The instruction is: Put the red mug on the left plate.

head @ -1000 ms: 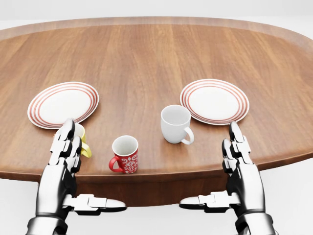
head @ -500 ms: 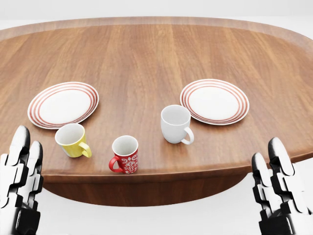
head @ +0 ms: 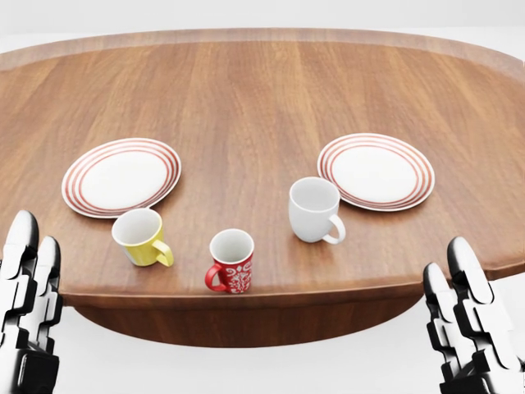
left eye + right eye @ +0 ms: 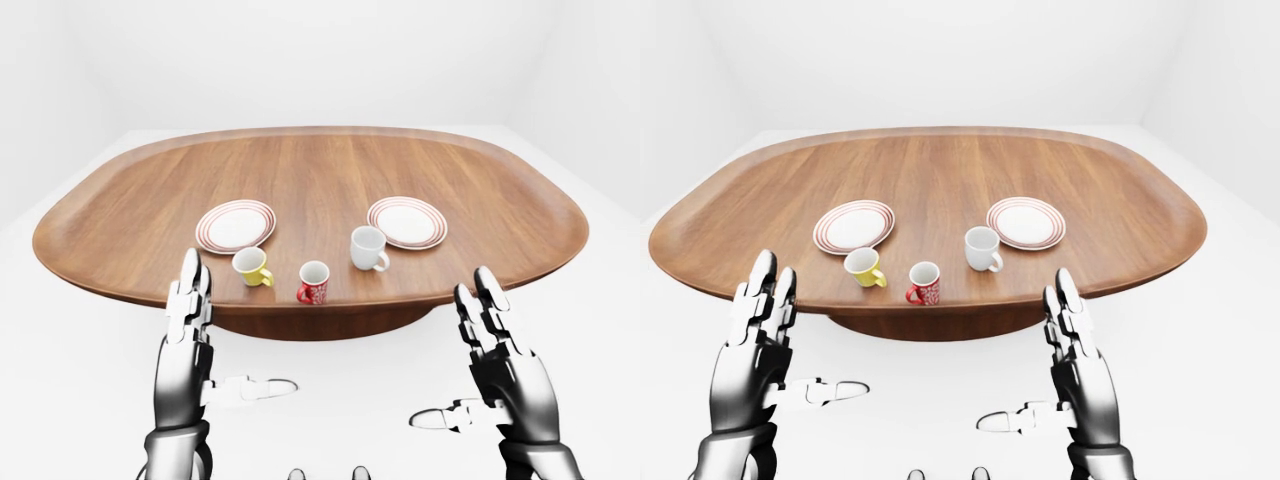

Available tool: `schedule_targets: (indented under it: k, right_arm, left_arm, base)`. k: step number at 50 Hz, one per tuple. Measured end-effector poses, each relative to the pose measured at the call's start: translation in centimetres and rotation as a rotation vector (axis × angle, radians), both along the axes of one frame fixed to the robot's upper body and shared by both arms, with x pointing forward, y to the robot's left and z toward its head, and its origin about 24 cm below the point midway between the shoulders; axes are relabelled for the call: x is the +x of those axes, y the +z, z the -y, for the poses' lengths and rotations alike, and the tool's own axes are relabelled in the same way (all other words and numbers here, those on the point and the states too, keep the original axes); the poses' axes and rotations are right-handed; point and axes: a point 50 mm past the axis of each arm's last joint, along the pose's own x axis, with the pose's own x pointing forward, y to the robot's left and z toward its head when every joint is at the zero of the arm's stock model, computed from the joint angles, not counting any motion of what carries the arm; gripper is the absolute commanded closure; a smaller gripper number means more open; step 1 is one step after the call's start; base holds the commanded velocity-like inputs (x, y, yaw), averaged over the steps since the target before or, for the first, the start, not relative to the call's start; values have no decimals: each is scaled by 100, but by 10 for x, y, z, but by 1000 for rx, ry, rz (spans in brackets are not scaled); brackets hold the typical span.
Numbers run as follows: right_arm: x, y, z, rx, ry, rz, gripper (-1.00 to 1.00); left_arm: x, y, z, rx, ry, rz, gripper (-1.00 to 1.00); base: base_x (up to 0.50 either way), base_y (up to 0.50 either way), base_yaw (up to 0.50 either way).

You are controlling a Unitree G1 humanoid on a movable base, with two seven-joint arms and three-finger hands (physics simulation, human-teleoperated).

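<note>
Left-eye view: oval wooden bench (image 4: 310,170) carries two red-ringed plates and three mugs. The red mug (image 4: 313,283) stands upright near the near edge, between the yellow mug (image 4: 251,266) on its left and the white mug (image 4: 367,248) farther right. The left plate (image 4: 235,224) lies just beyond the yellow mug, bare. The left hand (image 4: 186,320) is raised off the near edge, fingers straight and spread, holding nothing. The right hand (image 4: 495,345) is likewise spread and empty, well apart from the mugs.

Head view: the red mug (image 3: 231,262) sits close to the near rim, handle to the left. The left plate (image 3: 121,176) is far-left of it, with the yellow mug (image 3: 141,237) between the two. The right plate (image 3: 376,171) is empty. Against half a second ago, every item sits slightly farther right in the picture, so the camera has shifted, not the things. A second ago both hands reached up over the near edge; now only fingertips show at the bottom corners. Judgement: no grasp begun; the task is wholly ahead.

Right-eye view: same layout; both hands hover below the bench edge, touching nothing.
</note>
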Motion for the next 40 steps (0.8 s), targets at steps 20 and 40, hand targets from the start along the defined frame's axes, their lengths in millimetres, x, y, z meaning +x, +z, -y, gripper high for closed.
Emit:
schedule_targets:
  k: [20, 40]
  right_arm:
    - [-2, -1, -1, -48, 7, -20, -100]
    - [-2, -5, -4, -73, 15, -46, -100]
  left_arm:
    - [0, 1, 0, 9, 12, 3, -100]
    - [1, 1, 2, 12, -3, 7, -100]
  base:
    - [11, 50, 0]
    - [16, 50, 0]
